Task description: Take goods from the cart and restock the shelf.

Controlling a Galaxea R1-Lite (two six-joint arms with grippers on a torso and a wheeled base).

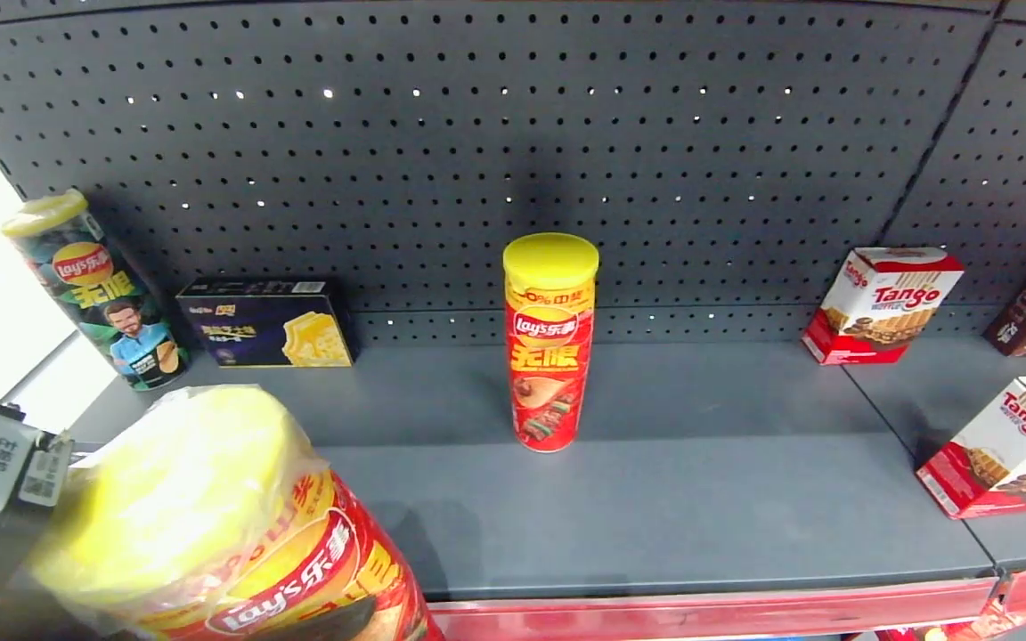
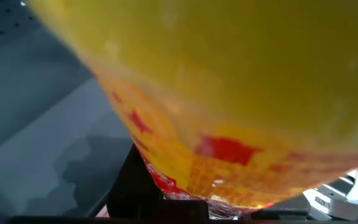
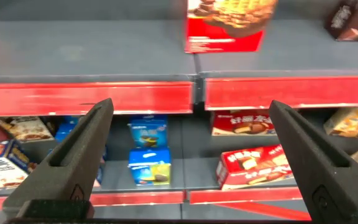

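1. The left gripper (image 2: 143, 186) is closed on a wrapped chip can (image 1: 210, 516). The can is red with a yellow lid, under clear film, and a dark finger lies against its lower side.
2. The held can is tilted and hangs in front of the shelf (image 1: 655, 499), near its red front edge, not resting on the board.
3. Beyond this gripper and to its right, well apart from it, a red chip can (image 1: 550, 343) stands upright in the middle of the shelf.
4. Farther back from the gripper, by the perforated back panel, a green chip can (image 1: 94, 289) stands just beside a dark box (image 1: 265, 322).
5. The right gripper (image 3: 191, 107) is spread wide with nothing between its fingers.
6. It faces the shelf's red edge strip. A red-and-white wafer box (image 3: 225, 25) sits on the board beyond it, and a second wafer box (image 1: 883, 304) stands against the back panel.
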